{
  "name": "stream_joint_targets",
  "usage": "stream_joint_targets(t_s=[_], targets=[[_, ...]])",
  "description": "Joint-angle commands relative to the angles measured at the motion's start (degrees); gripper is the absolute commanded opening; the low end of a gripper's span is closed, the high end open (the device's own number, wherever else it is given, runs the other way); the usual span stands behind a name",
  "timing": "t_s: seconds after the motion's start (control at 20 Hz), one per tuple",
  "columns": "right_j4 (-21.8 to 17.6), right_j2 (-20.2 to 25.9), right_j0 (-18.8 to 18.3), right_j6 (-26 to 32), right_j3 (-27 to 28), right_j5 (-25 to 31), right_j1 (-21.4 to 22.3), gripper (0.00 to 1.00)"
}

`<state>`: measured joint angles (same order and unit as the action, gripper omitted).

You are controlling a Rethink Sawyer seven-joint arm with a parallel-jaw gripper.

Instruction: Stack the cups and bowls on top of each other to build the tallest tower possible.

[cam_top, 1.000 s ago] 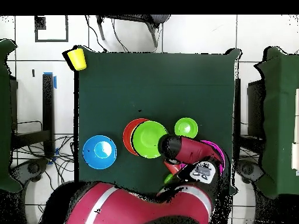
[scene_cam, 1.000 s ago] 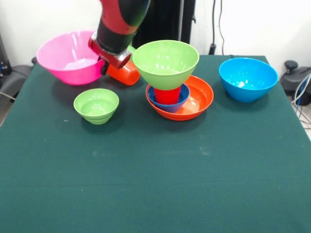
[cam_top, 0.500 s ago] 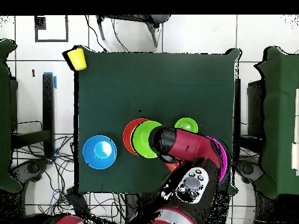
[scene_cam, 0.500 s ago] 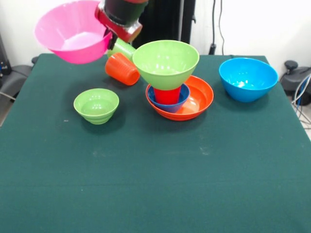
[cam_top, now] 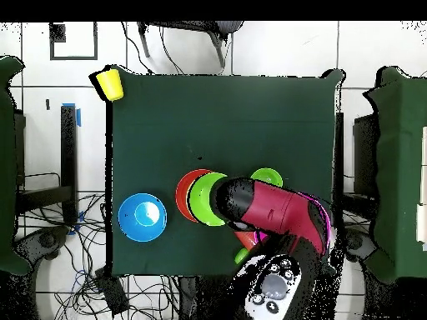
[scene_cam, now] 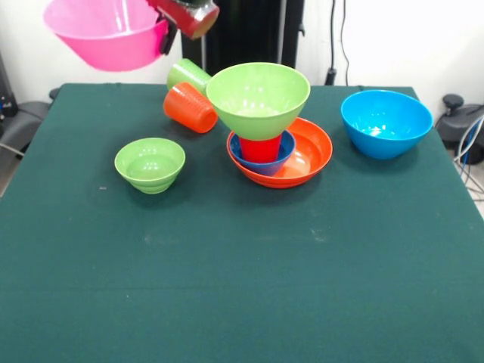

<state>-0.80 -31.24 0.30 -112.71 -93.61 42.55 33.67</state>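
The claw is clamped on the glossy pink bowl's rim, holding it high above the counter, mouth up and slightly tilted. The tower stands upright at mid-counter, green bowl topmost.

Glossy crimson-red arm, thick and rounded, tapering to a blunt end. White oval joint cover on the arm, studded with round bolts around a grey disc. Red wrist housing with a black section.
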Motion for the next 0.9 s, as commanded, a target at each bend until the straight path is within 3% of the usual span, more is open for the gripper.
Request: stream_joint_targets(t_s=[0.05, 0.6, 0.9], targets=[[2.4, 1.3, 4.1, -10.9, 3.7, 11.1, 4.6, 0.0], [5.8, 0.5, 9.4, -16.3, 4.8, 17.4, 5.6, 0.0], [7.1, 0.8, 11.0, -19.6, 7.0, 18.0, 2.7, 0.0]])
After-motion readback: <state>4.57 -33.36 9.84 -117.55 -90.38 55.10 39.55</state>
